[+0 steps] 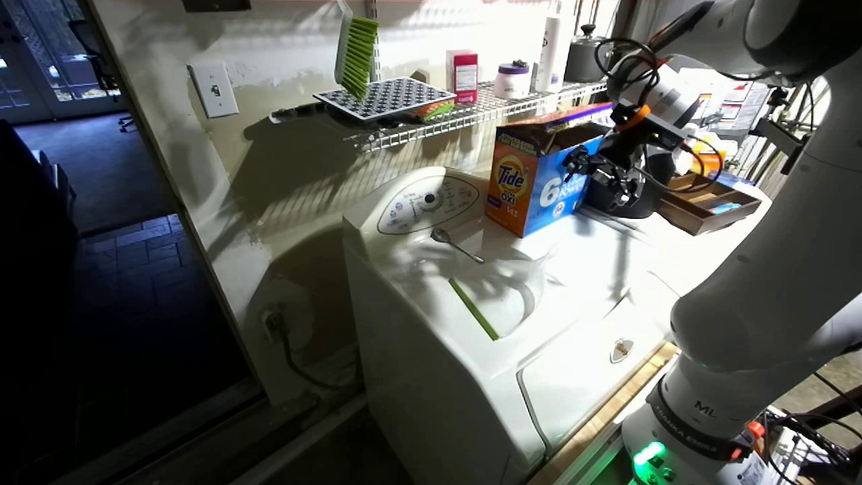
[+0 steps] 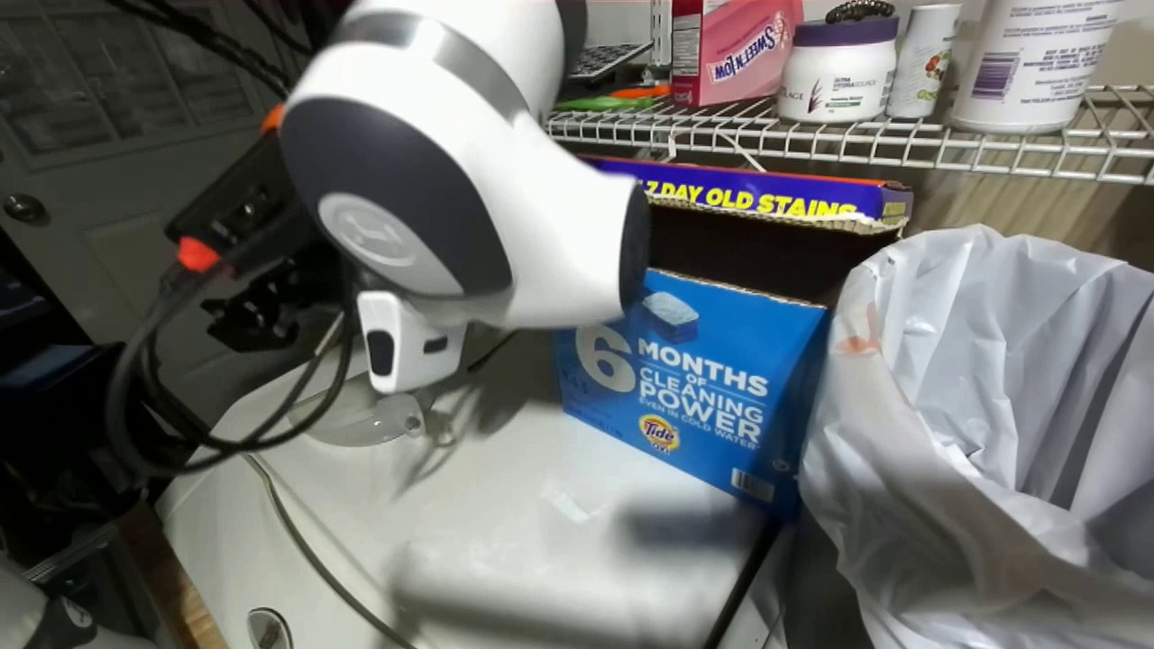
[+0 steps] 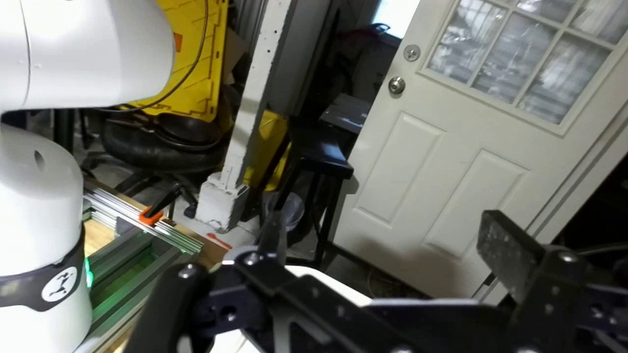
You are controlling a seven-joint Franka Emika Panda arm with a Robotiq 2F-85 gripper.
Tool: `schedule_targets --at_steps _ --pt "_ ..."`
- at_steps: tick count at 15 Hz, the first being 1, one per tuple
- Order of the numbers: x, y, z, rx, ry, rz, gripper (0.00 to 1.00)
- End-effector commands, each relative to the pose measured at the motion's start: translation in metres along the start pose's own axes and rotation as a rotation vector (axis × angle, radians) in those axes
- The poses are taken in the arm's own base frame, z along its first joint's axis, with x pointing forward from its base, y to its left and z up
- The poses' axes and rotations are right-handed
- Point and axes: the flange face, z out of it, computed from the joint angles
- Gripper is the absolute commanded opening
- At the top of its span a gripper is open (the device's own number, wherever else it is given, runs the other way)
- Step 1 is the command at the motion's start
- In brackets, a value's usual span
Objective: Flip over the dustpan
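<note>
The dustpan (image 1: 500, 294) is a pale whitish scoop with a bright green lip. It lies on the white washer top (image 1: 431, 316), its lip along the washer's outer side. In an exterior view the dustpan (image 2: 365, 427) is partly hidden behind the arm and cables. My gripper (image 1: 599, 180) hangs in the air above the washer, apart from the dustpan and near the orange-and-blue box. The gripper (image 2: 257, 315) also shows in an exterior view, dark and partly hidden. In the wrist view my gripper (image 3: 385, 238) is open with nothing between the fingers; I cannot make out the dustpan there.
The Tide box (image 1: 539, 175) stands at the washer's back. A silver spoon-like utensil (image 1: 458, 245) lies between box and dustpan. A wire shelf (image 1: 417, 128) with containers runs above. A bin with a white bag (image 2: 983, 406) and a wooden tray (image 1: 707, 209) stand beyond the box.
</note>
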Motion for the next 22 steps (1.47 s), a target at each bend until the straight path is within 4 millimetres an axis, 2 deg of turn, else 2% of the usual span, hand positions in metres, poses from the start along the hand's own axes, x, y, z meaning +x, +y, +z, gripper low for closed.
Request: schedule_targets --at_steps 1,7,10,15,18,20,21,22 --pt "-0.051 -0.031 0.028 -0.149 0.124 0.037 1.00" --pt "-0.094 -0.074 0.073 -0.428 0.255 0.053 1.00" --pt "-0.112 -0.086 0.095 -0.570 0.312 0.068 1.00" --pt "-0.142 -0.093 0.127 -0.821 0.406 0.076 1.00" --pt "-0.150 -0.092 0.137 -0.968 0.471 0.072 1.00" --pt "-0.144 -0.095 0.136 -1.063 0.526 0.057 1.00" --pt "-0.143 -0.093 0.136 -0.981 0.484 0.079 1.00" --pt "-0.143 -0.094 0.137 -1.015 0.501 0.074 1.00"
